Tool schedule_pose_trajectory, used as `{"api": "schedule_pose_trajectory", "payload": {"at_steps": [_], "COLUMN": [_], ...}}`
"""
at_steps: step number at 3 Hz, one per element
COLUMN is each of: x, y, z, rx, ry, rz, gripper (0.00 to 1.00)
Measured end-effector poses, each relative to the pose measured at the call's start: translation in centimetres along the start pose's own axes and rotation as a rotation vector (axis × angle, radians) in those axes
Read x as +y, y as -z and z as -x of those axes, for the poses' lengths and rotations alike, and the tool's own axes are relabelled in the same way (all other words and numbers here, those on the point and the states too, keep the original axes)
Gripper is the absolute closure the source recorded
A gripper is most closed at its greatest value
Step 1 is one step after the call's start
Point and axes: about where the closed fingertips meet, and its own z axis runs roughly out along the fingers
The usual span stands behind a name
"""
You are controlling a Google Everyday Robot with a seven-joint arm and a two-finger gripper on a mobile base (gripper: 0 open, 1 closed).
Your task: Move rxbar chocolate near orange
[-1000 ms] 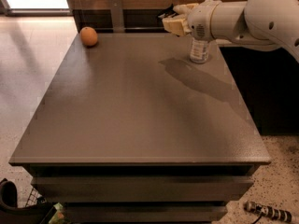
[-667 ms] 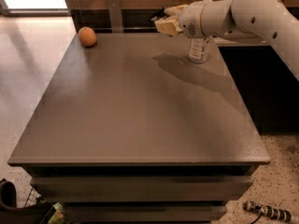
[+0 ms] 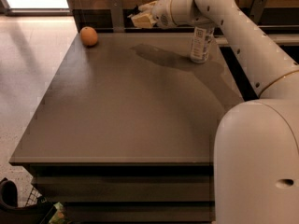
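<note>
The orange (image 3: 88, 36) sits at the far left corner of the grey table (image 3: 126, 106). My gripper (image 3: 141, 15) hangs above the far edge of the table, to the right of the orange and well apart from it. Its cream fingers (image 3: 143, 21) are closed on a thin dark thing, the rxbar chocolate (image 3: 135, 9). Only a dark sliver of the bar shows against the dark background. No bar lies on the table.
A clear water bottle (image 3: 201, 43) with a label stands at the far right of the table, under my arm (image 3: 243, 36). A dark wall with metal brackets (image 3: 116, 10) runs behind the table. The floor lies to the left.
My gripper has moved left along the far edge, away from the bottle and toward the orange. The orange and the bottle have not moved.
</note>
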Motion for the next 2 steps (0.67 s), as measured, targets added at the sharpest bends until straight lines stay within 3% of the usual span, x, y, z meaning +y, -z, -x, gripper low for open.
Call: {"api": "schedule_pose_trajectory", "payload": {"at_steps": [1,2], "x": [0.0,1.4], "y": [-2.4,-4.0], "z": [1.1,2.0], "rx": [0.054,0.130], "ry": [0.015,0.018], "rz": [-0.033,-0.062], "gripper": [1.00,1.00]}}
